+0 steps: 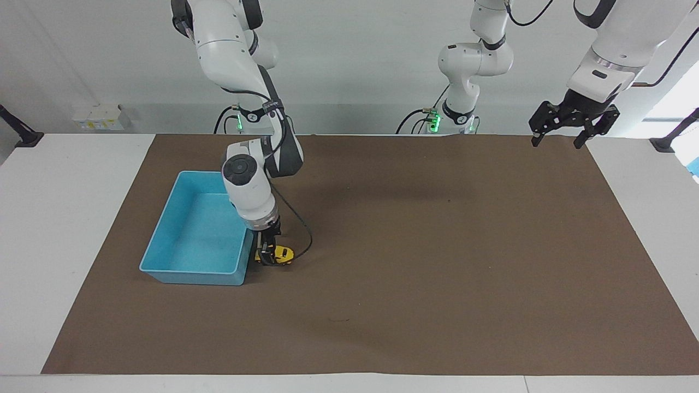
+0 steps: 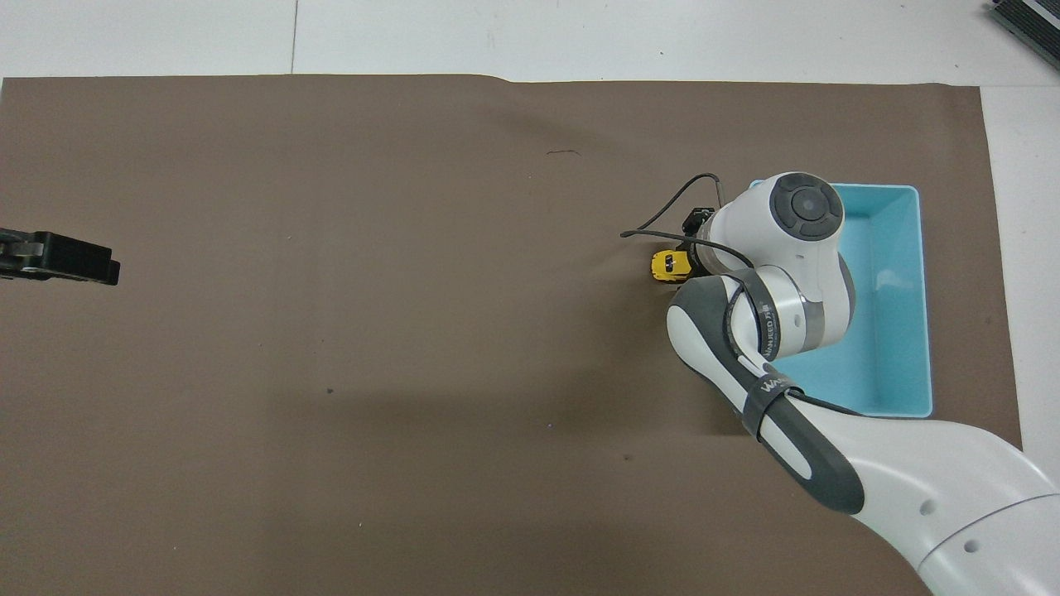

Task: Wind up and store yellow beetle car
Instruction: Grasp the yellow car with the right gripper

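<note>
R tool sat low on the yellow beetle car, grip unclear, blue bin right beside; L tool open, waiting.

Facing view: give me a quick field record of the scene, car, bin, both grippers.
car: yellow beetle car on the brown mat, beside the blue bin, outside it
bin: nothing visible inside
right gripper: down at the car, fingers around it; grip not confirmed
left gripper: open, raised over the mat's corner at the left arm's end, waiting
</note>
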`<state>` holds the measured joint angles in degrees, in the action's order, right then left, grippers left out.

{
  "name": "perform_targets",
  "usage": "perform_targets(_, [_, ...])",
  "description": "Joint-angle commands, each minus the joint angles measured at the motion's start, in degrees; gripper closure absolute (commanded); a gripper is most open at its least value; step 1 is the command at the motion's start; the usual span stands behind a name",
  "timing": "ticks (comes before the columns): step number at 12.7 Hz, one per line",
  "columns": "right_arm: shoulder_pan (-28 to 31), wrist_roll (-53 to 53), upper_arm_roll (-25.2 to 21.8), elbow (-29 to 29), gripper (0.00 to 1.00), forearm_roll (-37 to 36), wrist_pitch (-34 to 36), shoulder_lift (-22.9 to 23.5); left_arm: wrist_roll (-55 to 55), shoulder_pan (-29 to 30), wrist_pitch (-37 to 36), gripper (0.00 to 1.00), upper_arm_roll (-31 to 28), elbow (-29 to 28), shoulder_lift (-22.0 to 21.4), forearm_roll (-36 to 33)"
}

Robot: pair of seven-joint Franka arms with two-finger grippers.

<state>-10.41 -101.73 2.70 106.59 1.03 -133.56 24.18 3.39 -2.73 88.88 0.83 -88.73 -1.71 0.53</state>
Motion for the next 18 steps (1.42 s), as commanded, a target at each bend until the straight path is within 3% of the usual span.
perform_targets(1, [0.22, 1.71, 0.2, -0.06, 1.0, 0.2, -0.82, -0.19, 0.21, 1.06, -0.9, 0.0, -0.13, 0.31, -0.4, -0.44])
perform_targets(9, [-0.49, 3.03, 1.69, -4.02, 1.0, 0.29, 5.41, -3.52, 0.21, 0.97, -0.9, 0.0, -0.13, 0.31, -0.4, -0.44])
perform_targets(13, [-0.57, 3.73, 3.1, -4.02, 1.0, 0.37, 9.45, -8.35, 0.21, 0.97, -0.9, 0.0, -0.13, 0.31, -0.4, -0.44])
perform_targets(18, [-0.22, 12.76, 3.45, -4.02, 1.0, 2.66, 15.78, -14.51, 0.21, 0.97, -0.9, 0.0, -0.13, 0.31, -0.4, -0.44])
